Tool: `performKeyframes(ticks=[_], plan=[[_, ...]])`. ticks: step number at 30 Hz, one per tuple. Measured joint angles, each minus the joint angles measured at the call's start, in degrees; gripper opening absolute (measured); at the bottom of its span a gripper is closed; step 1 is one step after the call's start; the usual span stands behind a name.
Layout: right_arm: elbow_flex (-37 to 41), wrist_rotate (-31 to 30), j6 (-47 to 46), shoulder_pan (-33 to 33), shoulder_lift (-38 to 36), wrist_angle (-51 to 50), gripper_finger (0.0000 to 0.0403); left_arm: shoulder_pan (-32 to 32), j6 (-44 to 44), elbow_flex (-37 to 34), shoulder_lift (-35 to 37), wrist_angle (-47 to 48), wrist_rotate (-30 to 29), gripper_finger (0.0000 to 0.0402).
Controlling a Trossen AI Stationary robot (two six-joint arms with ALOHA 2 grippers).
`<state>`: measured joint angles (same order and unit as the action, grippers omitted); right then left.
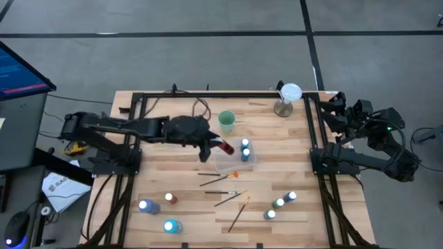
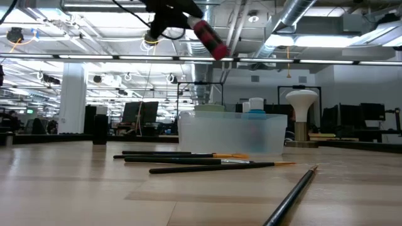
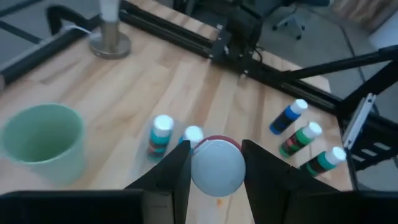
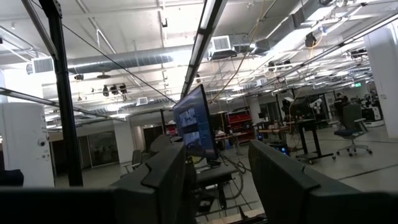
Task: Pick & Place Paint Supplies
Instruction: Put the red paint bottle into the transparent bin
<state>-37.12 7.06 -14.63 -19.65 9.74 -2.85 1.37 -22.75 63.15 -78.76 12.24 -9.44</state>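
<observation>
Red paint is what your left gripper [image 1: 213, 146] has: its fingers are clamped on a white-capped red bottle [image 1: 223, 146], held tilted high in the air, well above the clear tray [image 1: 225, 164]. From the left wrist you see the bottle's white cap [image 3: 217, 167] squeezed between the two dark fingers [image 3: 176, 172]. In the tray two blue bottles [image 1: 245, 149] stand upright, close together. A green cup [image 1: 226, 122] sits just behind the tray, and a white-topped stand [image 1: 286, 99] is at the far right corner of the wood table [image 1: 173, 111]. Several paintbrushes [image 1: 219, 179] lie loose on the table in front of the tray, some with orange ends. At the front left you have two blue bottles [image 1: 158, 215] and a brown one [image 1: 170, 198]; at the front right, a blue bottle [image 1: 291, 198] and two green ones [image 1: 274, 208]. Your right gripper [image 4: 217, 180] waits off the table's right edge, pointed out into the room with its fingers apart and nothing between them.
</observation>
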Motion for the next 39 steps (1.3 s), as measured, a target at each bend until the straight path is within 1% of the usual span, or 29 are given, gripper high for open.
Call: performKeyframes(ticks=[6, 11, 16, 18, 26, 35, 39], plan=[[0.0, 0.0, 0.0, 0.0, 0.0, 0.0, 0.0172, 1.2, 0.3, 4.1, -6.0, -0.7, 0.8, 0.0112], [0.0, 0.0, 0.0, 0.0, 0.0, 0.0, 0.0172, 1.4, 1.5, 6.4, -8.1, 0.0, 0.8, 0.0112], [0.0, 0.0, 0.0, 0.0, 0.0, 0.0, 0.0172, 0.7, 2.0, 6.4, -8.8, 0.2, -0.4, 0.0112], [0.0, 0.0, 0.0, 0.0, 0.0, 0.0, 0.0172, 0.7, 3.7, 6.4, -9.4, 0.5, -1.6, 0.0112], [0.0, 0.0, 0.0, 0.0, 0.0, 0.0, 0.0172, 0.9, 6.4, 6.4, -14.1, 0.1, -2.1, 0.0112], [0.0, 0.0, 0.0, 0.0, 0.0, 0.0, 0.0172, 0.9, 14.4, 6.4, -19.0, 0.2, -7.1, 0.0112], [0.0, 0.0, 0.0, 0.0, 0.0, 0.0, 0.0172, 0.5, 15.2, 6.4, -20.7, 0.1, -8.2, 0.0118]])
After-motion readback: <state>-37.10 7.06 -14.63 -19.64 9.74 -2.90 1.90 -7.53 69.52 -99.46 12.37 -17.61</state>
